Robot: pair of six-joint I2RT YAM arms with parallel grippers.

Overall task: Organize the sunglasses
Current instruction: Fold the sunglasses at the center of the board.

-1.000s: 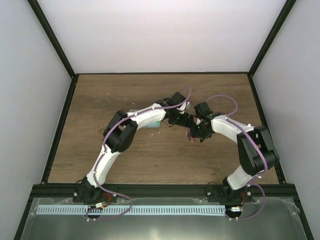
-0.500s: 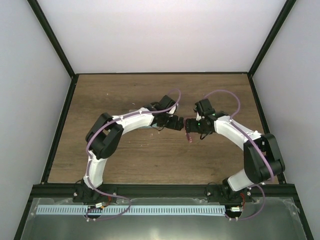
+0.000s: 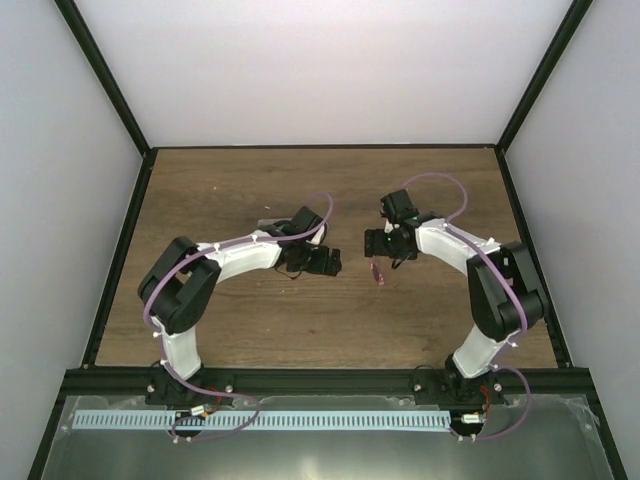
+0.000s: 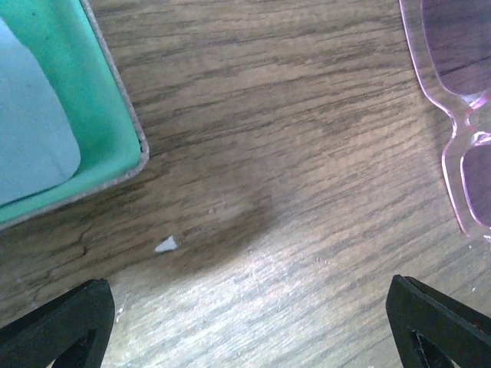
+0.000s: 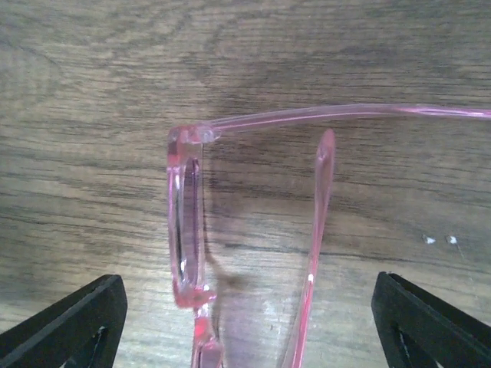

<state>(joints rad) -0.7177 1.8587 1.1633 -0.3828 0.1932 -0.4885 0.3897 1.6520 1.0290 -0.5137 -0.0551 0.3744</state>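
It was a robot test cell: plain white panels [image 3: 320, 70] on black framing enclosed a wooden tabletop [image 3: 250, 310] with bolted arms.

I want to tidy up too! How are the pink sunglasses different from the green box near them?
The sunglasses are pink and see-through; the case is solid, green inside with a grey rim. The sunglasses are a thin frame; the case is a tray with walls. The case holds a light blue cloth; the sunglasses hold nothing. Both lie on the wooden table, apart from each other.
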